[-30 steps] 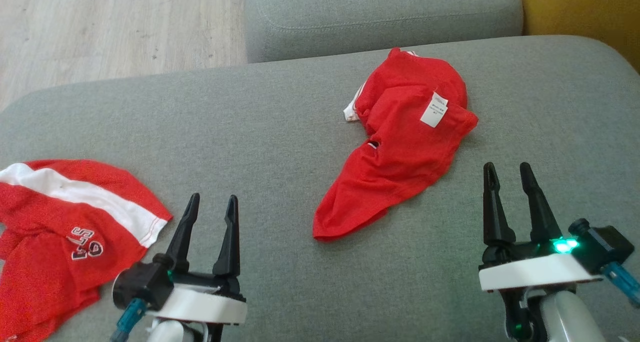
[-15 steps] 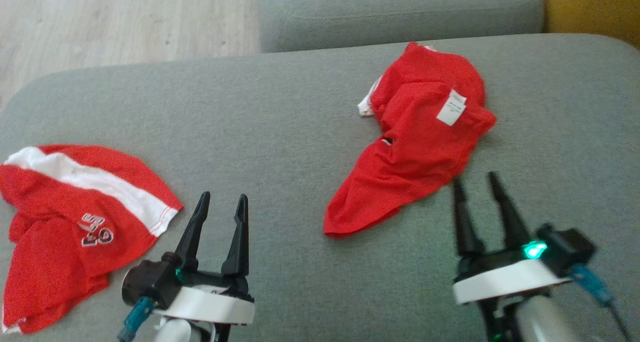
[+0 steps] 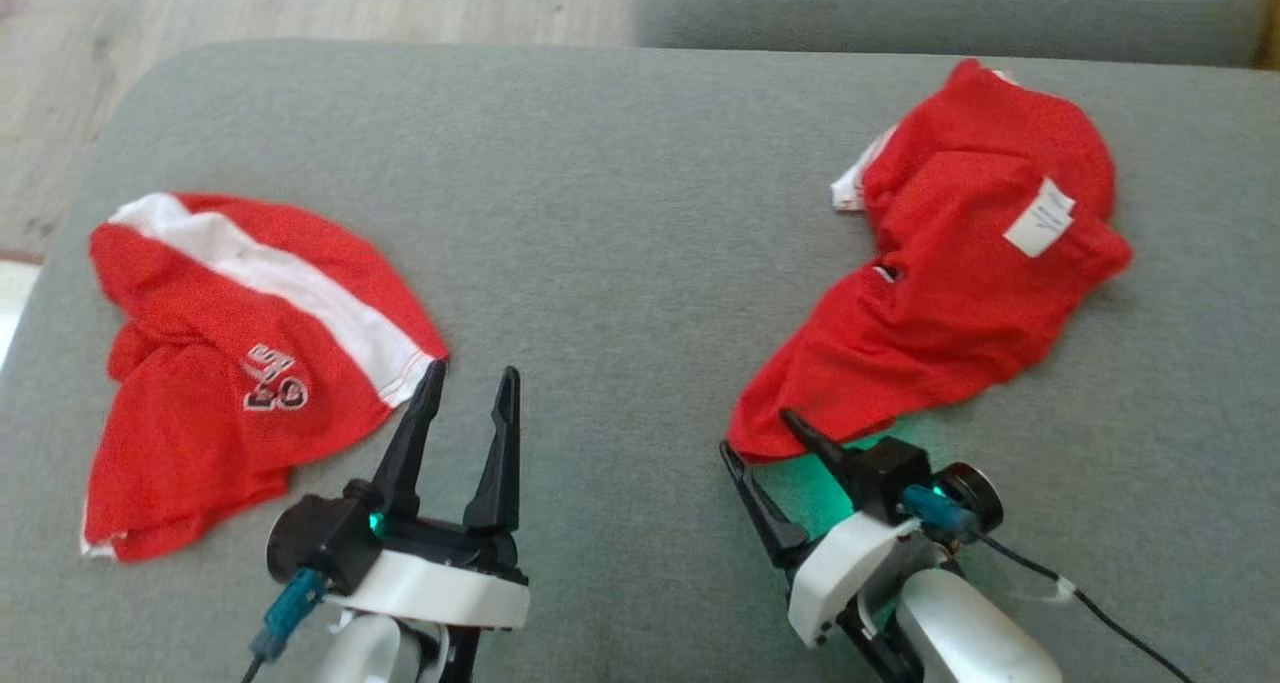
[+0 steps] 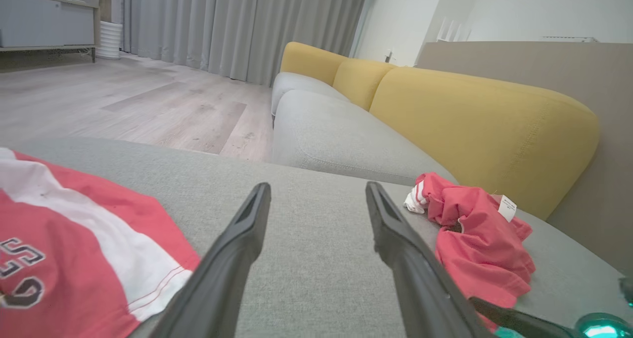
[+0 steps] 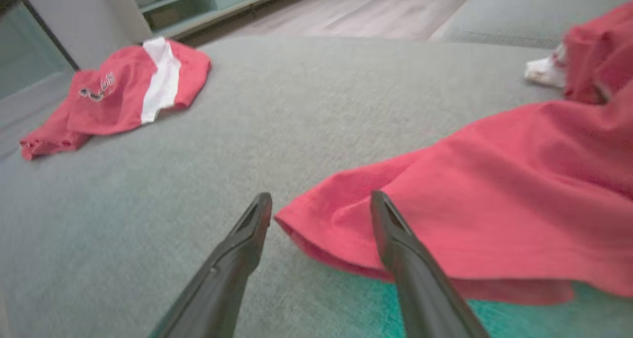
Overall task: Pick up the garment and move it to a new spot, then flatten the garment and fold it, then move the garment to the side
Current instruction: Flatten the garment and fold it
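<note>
Head camera has panned, so the shift of both cloths across the head view is the camera's, not theirs.

Real change: my right hand (image 3: pixel 755 433) has rolled onto its side and come forward to the near-left corner of the garment (image 3: pixel 960 293). Fingers are spread. In the right wrist view the hem corner lies between them, one finger beside the cloth and the other over it. Nothing pinched yet.

Left hand (image 3: pixel 474 370) is unchanged: spread, empty, and low over the sofa cushion (image 3: pixel 620 213), with one tip just beside the striped shirt (image 3: pixel 220 383).

Reading: I judge this to be the approach for the first pick-up. The garment is unlifted on the right half of the cushion, toward the far side. Closing on that corner looks like the next move.

Materials:
- The garment is thin, limp red knit. It sits as a crumpled mound with a flat tongue running near-left. There is a white label (image 3: pixel 1040 218) on top and white trim at the far-left edge. It should drape and trail when lifted by one corner.
- The striped shirt is the same red with a broad white band and printed lettering. It is loosely rumpled.
- The cushion is grey woven upholstery, flat with rounded edges. I expect some drag on cloth.
</note>
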`<state>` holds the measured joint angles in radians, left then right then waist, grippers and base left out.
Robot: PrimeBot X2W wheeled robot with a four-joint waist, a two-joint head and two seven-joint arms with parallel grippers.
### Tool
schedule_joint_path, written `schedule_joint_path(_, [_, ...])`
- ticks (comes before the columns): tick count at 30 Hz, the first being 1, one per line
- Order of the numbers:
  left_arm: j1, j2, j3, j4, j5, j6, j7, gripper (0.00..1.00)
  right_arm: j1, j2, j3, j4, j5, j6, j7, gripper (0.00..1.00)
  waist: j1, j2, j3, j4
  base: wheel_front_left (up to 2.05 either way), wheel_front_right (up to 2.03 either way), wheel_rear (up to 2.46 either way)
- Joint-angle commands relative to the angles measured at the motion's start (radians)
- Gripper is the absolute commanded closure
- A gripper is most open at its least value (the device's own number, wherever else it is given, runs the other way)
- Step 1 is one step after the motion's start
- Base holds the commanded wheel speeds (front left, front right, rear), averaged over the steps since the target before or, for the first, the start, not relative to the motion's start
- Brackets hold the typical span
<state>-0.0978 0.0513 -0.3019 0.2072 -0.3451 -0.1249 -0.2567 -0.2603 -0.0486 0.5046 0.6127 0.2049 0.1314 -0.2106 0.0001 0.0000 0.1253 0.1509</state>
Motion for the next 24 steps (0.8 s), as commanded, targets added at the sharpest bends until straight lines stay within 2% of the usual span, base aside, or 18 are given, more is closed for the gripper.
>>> schedule_joint_path(1, [-0.037, -0.001, 0.021, -0.027, -0.008, -0.006, -0.005, 0.00, -0.042, -0.002, 0.026, 0.011, -0.021, -0.001, 0.010, 0.00, -0.0001, 0.0000, 0.009, 0.026, 0.00, 0.00, 0.00])
schedule_joint_path(6, [-0.036, -0.001, 0.019, -0.021, -0.020, -0.006, -0.005, 0.00, -0.085, -0.002, 0.023, 0.134, -0.071, -0.001, 0.071, 0.00, -0.0001, 0.0000, 0.008, 0.046, 0.00, 0.00, 0.00])
schedule_joint_path(10, [-0.034, -0.001, 0.020, -0.021, -0.026, -0.006, -0.005, 0.00, -0.098, -0.002, 0.009, 0.178, -0.079, -0.001, 0.094, 0.00, -0.0001, 0.0000, 0.005, 0.049, 0.00, 0.00, 0.00])
schedule_joint_path(11, [-0.033, -0.001, 0.022, -0.021, -0.027, -0.006, -0.005, 0.00, -0.100, -0.002, 0.010, 0.183, -0.078, -0.001, 0.097, 0.19, -0.0001, 0.0000, 0.004, 0.047, 0.00, 0.00, 0.00])
schedule_joint_path(13, [-0.031, -0.001, 0.024, -0.021, -0.029, -0.006, -0.005, 0.00, -0.102, -0.002, 0.014, 0.190, -0.075, -0.001, 0.101, 1.00, -0.0001, 0.0000, 0.002, 0.043, 0.00, 0.00, 0.00])
schedule_joint_path(18, [-0.034, -0.001, 0.027, -0.019, -0.035, -0.006, -0.005, 0.00, -0.112, -0.002, 0.025, 0.175, -0.060, -0.001, 0.070, 1.00, -0.0001, 0.0000, -0.004, 0.026, 0.00, 0.00, 0.00])
schedule_joint_path(24, [-0.032, -0.001, 0.035, -0.016, -0.040, -0.006, -0.005, 0.00, -0.170, -0.002, 0.074, 0.081, 0.025, -0.001, -0.002, 1.00, -0.0001, 0.0000, -0.026, 0.009, 0.00, 0.00, 0.00])
